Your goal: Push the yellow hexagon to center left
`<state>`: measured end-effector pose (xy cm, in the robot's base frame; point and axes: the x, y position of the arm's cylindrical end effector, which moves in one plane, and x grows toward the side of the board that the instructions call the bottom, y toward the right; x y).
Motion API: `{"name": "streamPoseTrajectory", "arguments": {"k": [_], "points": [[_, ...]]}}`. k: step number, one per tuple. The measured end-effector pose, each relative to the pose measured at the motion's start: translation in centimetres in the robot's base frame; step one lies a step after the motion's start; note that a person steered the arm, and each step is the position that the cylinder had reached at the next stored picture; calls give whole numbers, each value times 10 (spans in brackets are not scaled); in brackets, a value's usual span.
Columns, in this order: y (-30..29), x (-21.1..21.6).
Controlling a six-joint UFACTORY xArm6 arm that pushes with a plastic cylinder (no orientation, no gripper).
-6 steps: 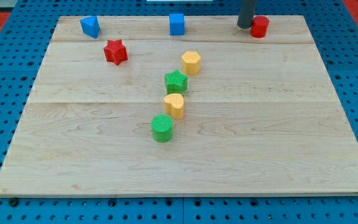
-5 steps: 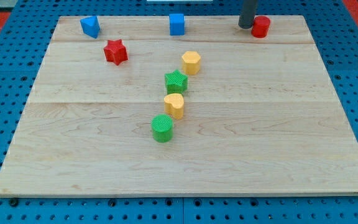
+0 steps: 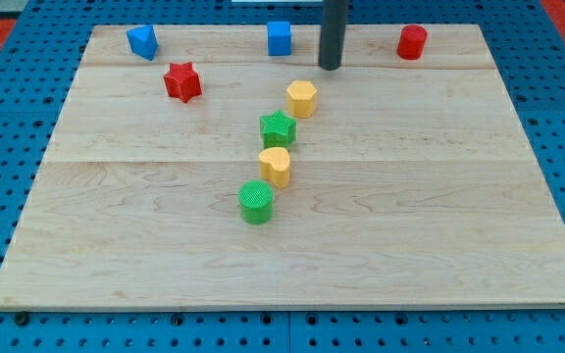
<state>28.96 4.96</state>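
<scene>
My tip point(image 3: 331, 67) sits above-right of the yellow plastic hexagon point(image 3: 302, 98) on the wooden table point(image 3: 439, 216) — placed, I'd guess, to shove it leftward; no pincer here.

Room & obstacles, wooden board point(image 3: 439, 235)

We note my tip point(image 3: 331, 66) just above-right of yellow hexagon point(image 3: 302, 98), w/ bare wood between. Leftward, red star point(image 3: 180, 81) sits near the view's top-left; green star point(image 3: 278, 127) touches hexagon's lower-left. Yellow heart point(image 3: 275, 167) & green cylinder point(image 3: 257, 202) continue that diagonal. Centre-left wood is bare.
</scene>
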Motion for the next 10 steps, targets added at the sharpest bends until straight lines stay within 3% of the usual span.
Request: {"name": "streamPoseTrajectory", "arguments": {"k": [1,2,4,5,8,10], "points": [[-5,62],[-89,87],[-103,57],[-122,68],[-253,101],[-226,101]]}}
